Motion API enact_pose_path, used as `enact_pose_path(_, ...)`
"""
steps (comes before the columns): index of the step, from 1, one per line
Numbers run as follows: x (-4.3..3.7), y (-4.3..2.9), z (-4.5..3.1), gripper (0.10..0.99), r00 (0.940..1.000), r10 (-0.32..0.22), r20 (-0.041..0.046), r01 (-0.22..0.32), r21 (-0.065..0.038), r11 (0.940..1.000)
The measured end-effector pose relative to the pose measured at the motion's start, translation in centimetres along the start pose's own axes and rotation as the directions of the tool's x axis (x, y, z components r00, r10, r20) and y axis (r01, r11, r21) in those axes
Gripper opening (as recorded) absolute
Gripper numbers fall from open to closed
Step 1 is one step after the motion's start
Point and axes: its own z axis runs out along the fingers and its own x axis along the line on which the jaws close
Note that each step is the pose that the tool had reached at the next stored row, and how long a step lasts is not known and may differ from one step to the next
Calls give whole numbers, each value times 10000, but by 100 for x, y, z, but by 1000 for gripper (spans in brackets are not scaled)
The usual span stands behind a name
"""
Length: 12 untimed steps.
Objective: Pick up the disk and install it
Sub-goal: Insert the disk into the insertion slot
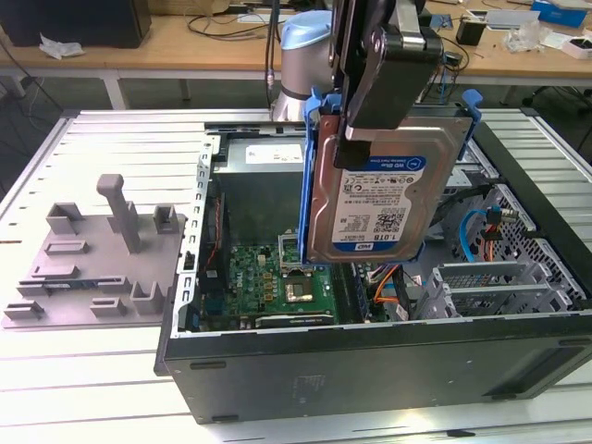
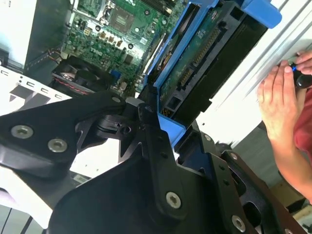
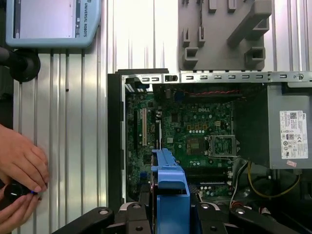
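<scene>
The end effector (image 1: 370,129) is clamped on the upper part of the disk (image 1: 379,199), which hangs upright, label outward, above the open computer case (image 1: 370,361). I'd judge it dense, rigid, smooth and shock-sensitive, so its blue side rails (image 1: 310,176) look the safest hold. The second wrist view shows its circuit-board face, while the first wrist view shows a person's hand (image 3: 19,165) on the surface (image 3: 73,122).

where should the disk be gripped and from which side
Probably the upper end of the disk, from above, clamping its broad faces, as the end effector does now. It hangs upright over the open case, and this leaves the blue side rails free.
</scene>
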Motion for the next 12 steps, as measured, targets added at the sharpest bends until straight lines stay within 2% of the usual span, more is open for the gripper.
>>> enact_pose_path(1,10,0,1,369,10000,-5,66,5,1,10000)
enact_pose_path(3,56,-1,6,369,9997,-14,256,14,1,10000)
enact_pose_path(4,77,-1,7,369,9996,-16,289,16,0,10000)
enact_pose_path(6,111,-4,8,369,9995,-17,308,17,0,10000)
enact_pose_path(12,117,-58,5,369,9994,-27,345,26,13,10000)
